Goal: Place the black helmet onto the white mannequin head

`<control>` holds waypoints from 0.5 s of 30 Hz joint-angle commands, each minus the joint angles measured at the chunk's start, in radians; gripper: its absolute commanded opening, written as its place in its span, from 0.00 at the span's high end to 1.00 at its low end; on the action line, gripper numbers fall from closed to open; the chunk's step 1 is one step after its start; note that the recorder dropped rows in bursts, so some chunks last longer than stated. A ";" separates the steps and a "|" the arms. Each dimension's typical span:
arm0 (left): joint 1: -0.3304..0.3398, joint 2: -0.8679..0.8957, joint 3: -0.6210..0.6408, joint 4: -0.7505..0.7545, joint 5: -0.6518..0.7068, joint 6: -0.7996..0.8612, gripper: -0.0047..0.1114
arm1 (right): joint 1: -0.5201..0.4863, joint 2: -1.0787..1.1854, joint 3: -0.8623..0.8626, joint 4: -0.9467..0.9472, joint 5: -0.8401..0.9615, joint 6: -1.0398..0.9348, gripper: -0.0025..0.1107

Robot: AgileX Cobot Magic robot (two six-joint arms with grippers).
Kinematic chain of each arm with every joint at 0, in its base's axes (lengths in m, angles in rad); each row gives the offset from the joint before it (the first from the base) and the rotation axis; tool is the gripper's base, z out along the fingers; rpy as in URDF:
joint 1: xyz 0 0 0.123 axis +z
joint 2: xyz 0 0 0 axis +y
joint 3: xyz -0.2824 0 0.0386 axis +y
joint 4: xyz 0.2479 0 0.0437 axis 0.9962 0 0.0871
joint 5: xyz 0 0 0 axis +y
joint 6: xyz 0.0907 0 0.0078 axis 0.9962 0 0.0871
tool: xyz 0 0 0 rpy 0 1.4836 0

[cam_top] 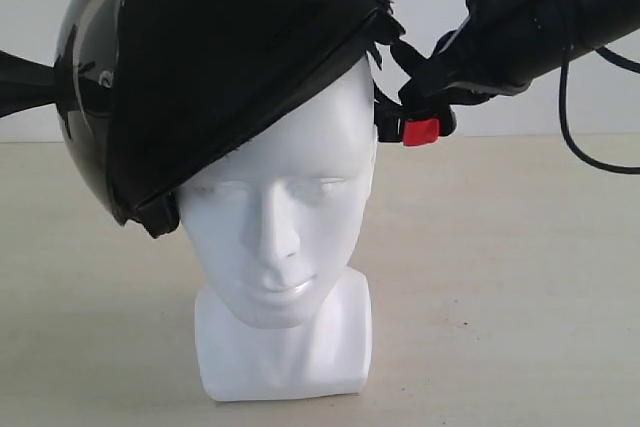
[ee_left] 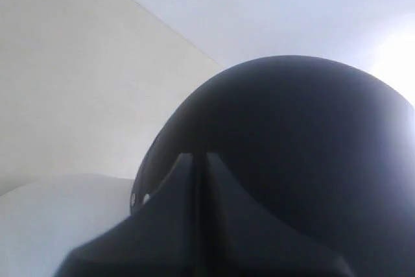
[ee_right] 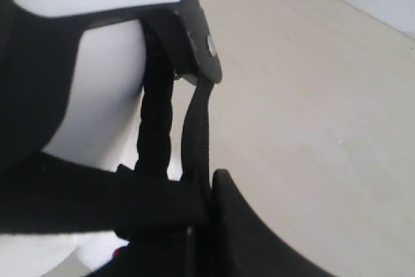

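Black helmet [cam_top: 215, 67] sits tilted atop the white mannequin head [cam_top: 285, 237] in the exterior view, left gripper [cam_top: 30, 82] at its 9 o'clock, right gripper [cam_top: 410, 72] at 3 o'clock above the red buckle [cam_top: 421, 131]. Left wrist view: jaws together against the helmet. Right wrist view: jaws clamped on the chin strap [ee_right: 194, 134].

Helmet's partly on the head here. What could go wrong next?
1. The black helmet sits tilted on the white mannequin head; if it were released now, it might slide off.
2. The right fingers pinch the chin strap; pulling harder could tip the head over.
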 commanded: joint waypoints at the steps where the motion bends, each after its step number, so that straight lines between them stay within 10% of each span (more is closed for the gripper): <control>1: -0.041 -0.010 0.002 -0.037 -0.002 0.012 0.92 | -0.007 -0.004 0.002 -0.042 0.076 0.031 0.98; 15: -0.059 -0.010 -0.032 -0.064 -0.011 0.018 0.92 | -0.007 -0.134 0.179 -0.067 0.082 0.022 0.98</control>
